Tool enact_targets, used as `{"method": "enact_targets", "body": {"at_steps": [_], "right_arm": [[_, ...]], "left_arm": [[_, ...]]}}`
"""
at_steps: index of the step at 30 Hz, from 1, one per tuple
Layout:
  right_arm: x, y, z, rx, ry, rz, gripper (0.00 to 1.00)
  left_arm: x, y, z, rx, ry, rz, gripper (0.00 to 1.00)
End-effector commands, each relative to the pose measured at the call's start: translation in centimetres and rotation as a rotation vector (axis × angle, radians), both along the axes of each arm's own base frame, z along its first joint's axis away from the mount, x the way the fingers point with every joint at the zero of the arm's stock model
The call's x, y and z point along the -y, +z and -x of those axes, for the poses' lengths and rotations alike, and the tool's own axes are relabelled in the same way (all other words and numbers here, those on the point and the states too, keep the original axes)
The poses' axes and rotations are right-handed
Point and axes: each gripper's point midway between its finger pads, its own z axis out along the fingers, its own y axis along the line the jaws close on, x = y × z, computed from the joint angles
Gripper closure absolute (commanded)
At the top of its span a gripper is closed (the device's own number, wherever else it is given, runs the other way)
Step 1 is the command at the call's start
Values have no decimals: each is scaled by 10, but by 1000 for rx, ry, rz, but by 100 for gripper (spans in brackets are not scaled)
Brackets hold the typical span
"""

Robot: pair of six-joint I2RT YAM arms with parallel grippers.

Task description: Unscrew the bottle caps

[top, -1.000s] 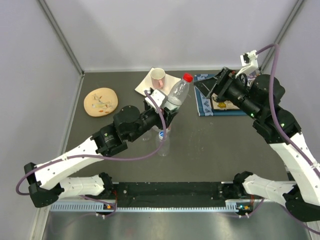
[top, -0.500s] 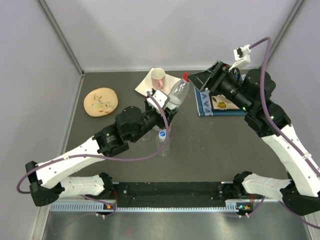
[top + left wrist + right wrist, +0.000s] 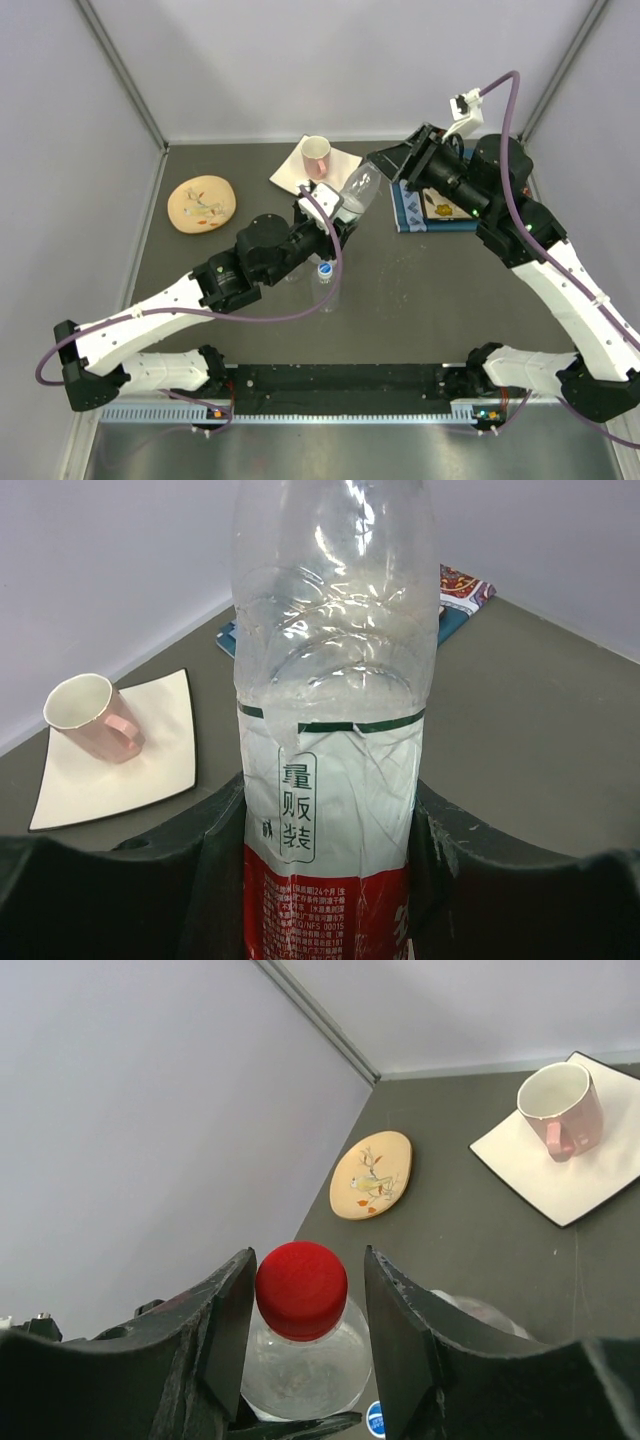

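My left gripper (image 3: 333, 216) is shut on a clear bottle (image 3: 357, 192) with a red-and-white label and holds it off the table, tilted to the right. In the left wrist view the bottle (image 3: 335, 730) fills the space between the fingers (image 3: 215, 870). Its red cap (image 3: 301, 1290) sits between the jaws of my right gripper (image 3: 307, 1262), which is open; the left finger is close to the cap and the right finger stands apart. In the top view my right gripper (image 3: 380, 162) hides the cap. A bottle with a blue cap (image 3: 325, 270) stands on the table below.
A pink mug (image 3: 316, 152) stands on a white square plate (image 3: 288, 177) at the back. A round beige dish (image 3: 203, 203) lies at the left. A patterned mat (image 3: 430, 210) lies under my right arm. Another bottle (image 3: 293, 271) shows partly under my left arm.
My right gripper has moved left and now straddles the red cap. My left gripper has kept the bottle almost still.
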Motion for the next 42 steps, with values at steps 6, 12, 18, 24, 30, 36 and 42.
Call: {"method": "enact_targets", "body": {"at_steps": [6,12,18,24,30,36,42], "right_arm": [[3,19,3,67,-8,-44,79],[-1,10,8,65,30,-18,100],[-7,8,36,170,190,97,100],[-11,22,83,316,433,123,100],[-14,30,133,467,675,110,100],[-15,27,171,585,900,71,100],[-11,10,196,635,1113,78,100]], "left_arm": [[4,10,0,24,-6,47,76],[3,17,4,25,-20,72,76],[11,52,50,16,-305,201,77],[8,74,107,-88,-781,287,76],[-1,76,126,-184,-989,331,77],[-5,85,142,-222,-1161,359,77],[-4,88,148,-267,-1255,391,75]]}}
